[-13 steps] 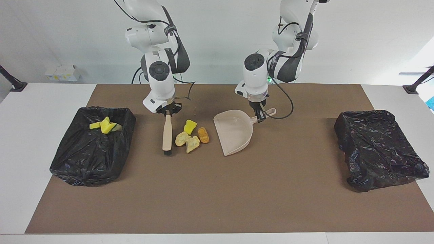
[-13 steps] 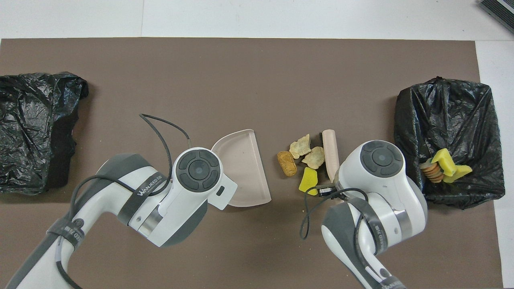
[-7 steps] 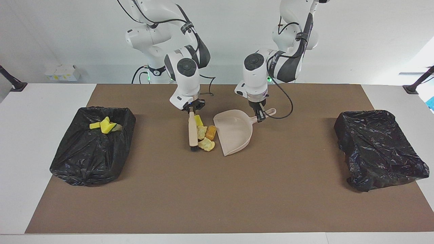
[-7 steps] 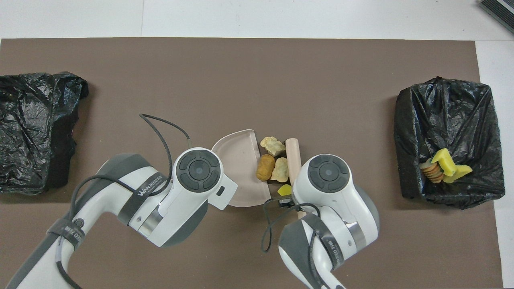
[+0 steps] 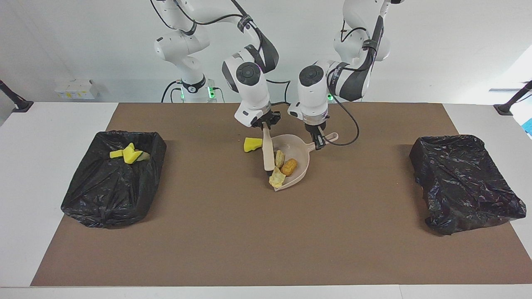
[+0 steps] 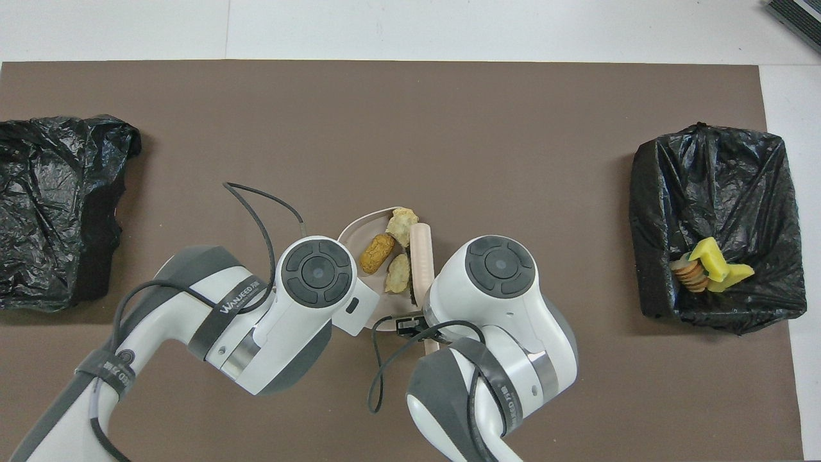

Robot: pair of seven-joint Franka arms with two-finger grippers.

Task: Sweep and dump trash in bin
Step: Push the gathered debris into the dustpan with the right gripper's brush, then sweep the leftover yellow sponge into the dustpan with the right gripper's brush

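My right gripper (image 5: 266,125) is shut on the beige-handled brush (image 5: 268,154), which lies along the open mouth of the beige dustpan (image 5: 293,146). My left gripper (image 5: 318,143) is shut on the dustpan's handle. In the pan lie an orange-brown lump (image 5: 289,166) and two pale tan pieces (image 5: 279,158), one of them at the lip (image 5: 276,179). One yellow sponge chunk (image 5: 252,144) lies on the mat outside the pan, beside the brush toward the right arm's end. In the overhead view the lump (image 6: 376,252), the brush (image 6: 421,255) and the pan (image 6: 356,234) show; the yellow chunk is hidden.
A black-lined bin (image 5: 114,187) at the right arm's end holds yellow sponge chunks (image 5: 131,155); it also shows in the overhead view (image 6: 718,179). A second black-lined bin (image 5: 465,180) stands at the left arm's end. A brown mat (image 5: 266,232) covers the table.
My right gripper has swept the brush toward the dustpan. The lump and two tan pieces went from the mat into the pan. The yellow chunk slipped out and stayed on the mat.
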